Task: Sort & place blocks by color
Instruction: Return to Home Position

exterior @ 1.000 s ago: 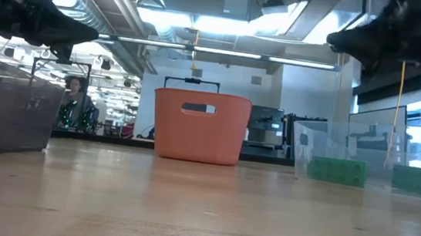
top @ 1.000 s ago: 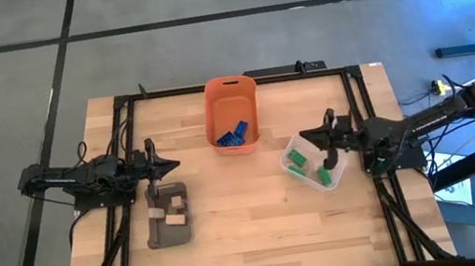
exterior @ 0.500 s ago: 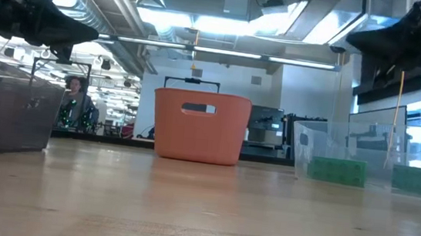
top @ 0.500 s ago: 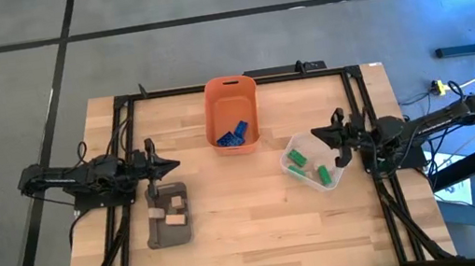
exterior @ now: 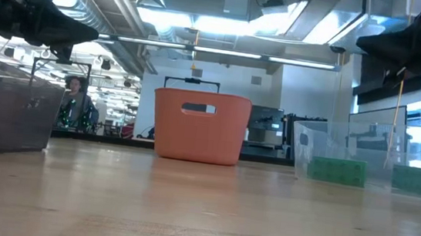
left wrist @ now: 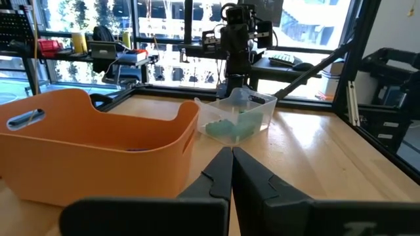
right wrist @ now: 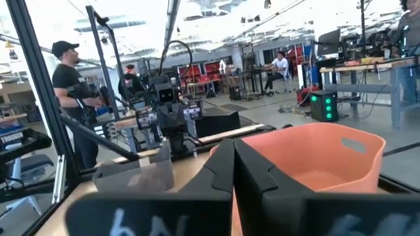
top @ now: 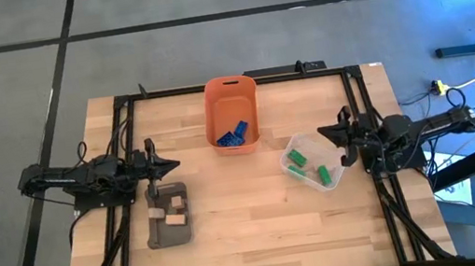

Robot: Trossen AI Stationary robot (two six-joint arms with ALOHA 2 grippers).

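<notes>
Blue blocks (top: 231,135) lie on the floor of the orange bin (top: 229,85) at the far middle. Green blocks (top: 298,158) lie in the clear bin (top: 342,174) toward the right. Tan blocks (top: 175,202) sit on the grey tray (top: 160,234) at the left. My left gripper (top: 176,165) is shut and hovers just beyond the tray's far end. My right gripper (top: 320,131) is shut and hovers by the clear bin's far right corner. Both point level toward the table's middle and hold nothing.
A black frame (top: 230,83) runs around the table top. The wood between the three containers and toward the near edge (top: 262,233) is bare. People stand in the room beyond the table (right wrist: 69,78).
My right gripper has drawn back toward the table's right edge, from over the clear bin to its far right corner, staying shut. The blocks and bins have kept their places.
</notes>
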